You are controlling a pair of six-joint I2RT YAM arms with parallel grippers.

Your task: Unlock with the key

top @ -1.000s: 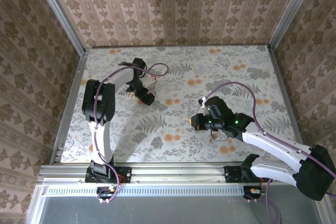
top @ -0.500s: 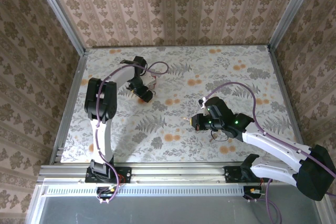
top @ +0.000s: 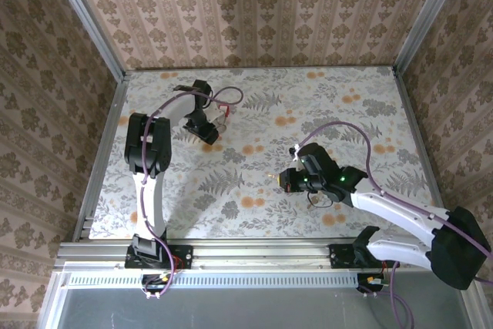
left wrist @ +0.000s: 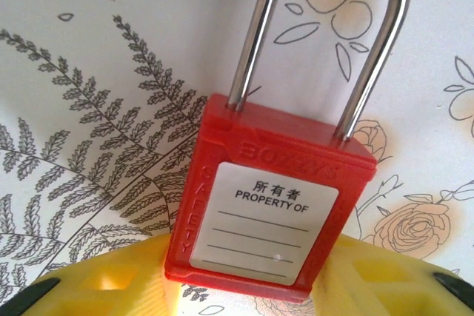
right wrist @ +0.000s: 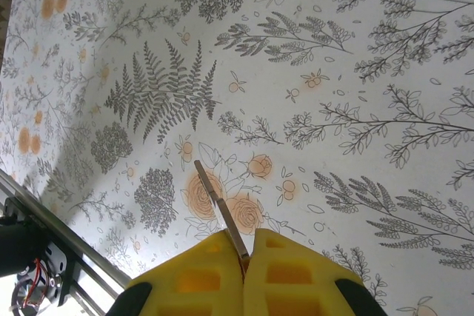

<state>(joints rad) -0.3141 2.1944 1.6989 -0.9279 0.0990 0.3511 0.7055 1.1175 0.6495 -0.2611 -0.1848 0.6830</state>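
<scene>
Pads [right wrist: 196, 275] of your right gripper [right wrist: 244, 257] were pressed fully together on the key [right wrist: 217, 205], its thin blade sticking out ahead of the fingertips and slanting up to the left over the floral table [right wrist: 355, 72]. Your left gripper [left wrist: 248, 253] stood partly open around the red padlock [left wrist: 270, 205]. Its body sat between the yellow fingers [left wrist: 96, 279] and its steel shackle [left wrist: 378, 57] pointed away from the hand, but you could not tell whether the pads actually clamped it.

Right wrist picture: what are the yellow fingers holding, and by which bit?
The key, pinched at its near end by the right gripper; the head is hidden, the thin blade pokes out.
</scene>
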